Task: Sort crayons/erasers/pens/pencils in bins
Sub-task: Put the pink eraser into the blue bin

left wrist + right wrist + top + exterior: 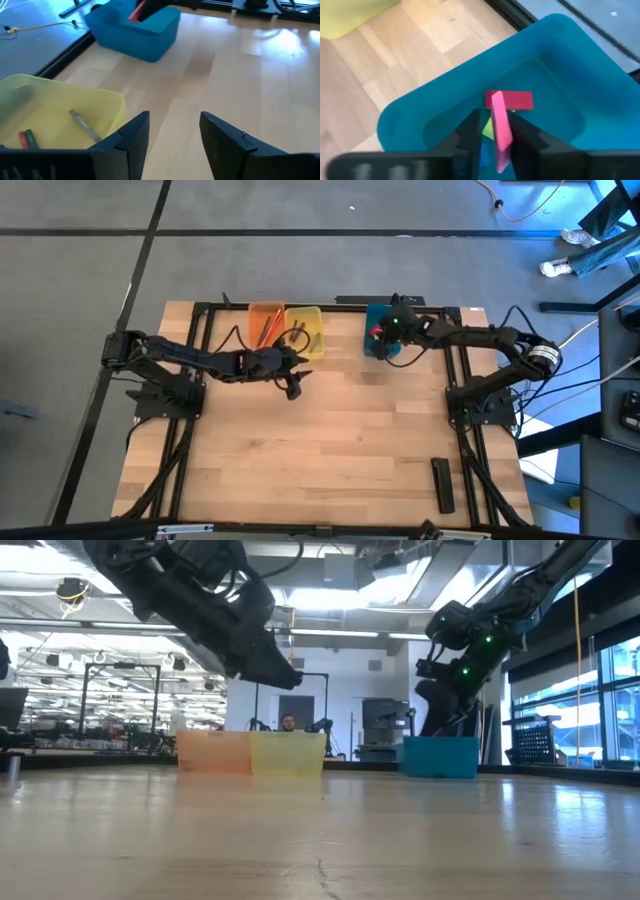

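Three bins stand in a row at the table's far edge: orange [265,325], yellow [306,330] and teal [383,338]. My right gripper [495,135] hangs over the teal bin [555,65], pointing down into it. A pink eraser [500,127] stands on edge between its fingers. On the bin's floor below lie a red eraser [515,100], a yellow-green one [488,131] and a blue one [484,156]. My left gripper [175,135] is open and empty above the bare table, just beside the yellow bin [60,107]. My right gripper has the pink eraser on edge between its two fingers, which point down from above into the teal bin. A gap shows between one finger [470,131] and the eraser. Whether the other finger [521,134] touches the eraser, I cannot tell. The eraser is clear of the bin's floor.
The yellow bin holds a grey pencil [84,125] and red and green crayons [25,139]. The orange bin holds orange sticks [268,330]. A long black bar [442,484] lies near the table's front right. The table's middle [330,440] is bare wood.
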Robot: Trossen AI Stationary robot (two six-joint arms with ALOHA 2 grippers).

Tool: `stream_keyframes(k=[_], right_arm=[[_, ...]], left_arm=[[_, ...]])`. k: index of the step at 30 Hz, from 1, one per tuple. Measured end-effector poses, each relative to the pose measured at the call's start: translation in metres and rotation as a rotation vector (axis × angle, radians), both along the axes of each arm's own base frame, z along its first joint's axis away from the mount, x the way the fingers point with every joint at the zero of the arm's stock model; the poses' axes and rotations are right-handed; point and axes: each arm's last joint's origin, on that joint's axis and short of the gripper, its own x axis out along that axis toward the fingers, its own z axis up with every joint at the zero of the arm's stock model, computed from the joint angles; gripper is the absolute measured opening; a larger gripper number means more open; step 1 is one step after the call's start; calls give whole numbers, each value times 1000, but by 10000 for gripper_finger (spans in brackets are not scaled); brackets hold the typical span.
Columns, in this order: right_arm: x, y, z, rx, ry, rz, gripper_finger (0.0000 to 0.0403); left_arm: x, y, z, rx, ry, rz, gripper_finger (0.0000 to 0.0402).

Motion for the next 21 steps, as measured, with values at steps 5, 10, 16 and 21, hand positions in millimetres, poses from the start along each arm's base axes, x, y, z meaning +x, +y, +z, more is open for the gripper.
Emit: stream_keyframes(k=[5, 10, 16, 21], right_arm=[[-4, -8, 2, 37, -53, 34, 168], [-6, -9, 10, 10, -90, 47, 212], [-11, -5, 30, -33, -168, 63, 200], [-11, -2, 31, 46, -212, 108, 173]], left_arm=[[-2, 16, 0, -23, -4, 11, 167], [-10, 33, 6, 16, -5, 50, 167], [-30, 51, 39, 93, -113, 114, 167], [-47, 54, 64, 109, -214, 107, 167]])
